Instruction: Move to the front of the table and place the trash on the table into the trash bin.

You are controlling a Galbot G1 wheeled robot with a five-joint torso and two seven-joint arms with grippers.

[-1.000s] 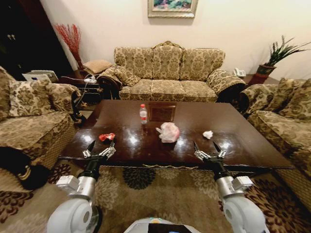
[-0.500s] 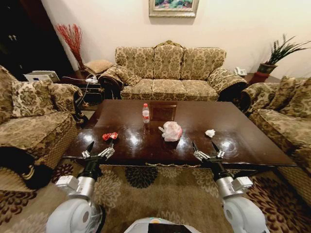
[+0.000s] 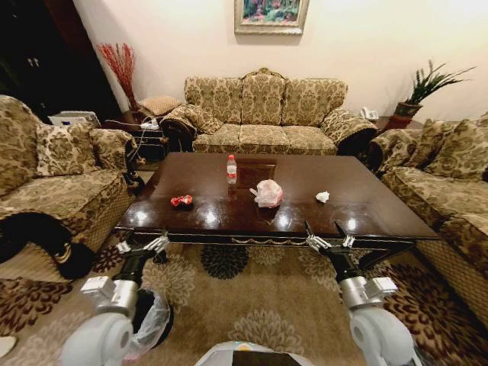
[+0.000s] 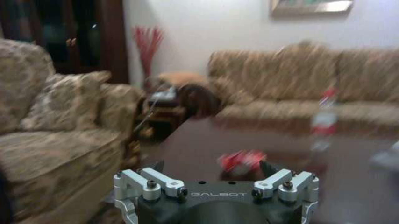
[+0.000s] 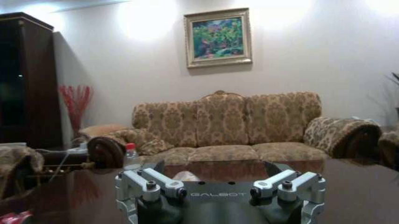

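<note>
The dark glossy table (image 3: 366,217) stands ahead of me. The trash lies on it: a clear bottle (image 3: 231,169) with a red cap, a red wrapper (image 3: 181,201), a pinkish-white bag bundle (image 3: 268,194) and a white paper ball (image 3: 322,197). My left gripper (image 3: 142,244) is open, just short of the table's near left edge. The left wrist view shows this gripper (image 4: 210,165) facing the wrapper (image 4: 242,160) and bottle (image 4: 324,119). My right gripper (image 3: 322,229) is open at the near edge, right of centre. The trash bin (image 3: 155,324), lined with translucent plastic, sits on the floor beside my left arm.
Patterned sofas ring the table: one behind (image 3: 263,114), one left (image 3: 53,183), one right (image 3: 450,175). The left sofa has a dark carved armrest front. Floral carpet (image 3: 252,305) lies between me and the table. A potted plant (image 3: 423,84) stands at the back right.
The whole view has shifted, so the camera moved: the table now looks smaller and farther. My left gripper sits lower, below the table edge. The trash lies where it was.
</note>
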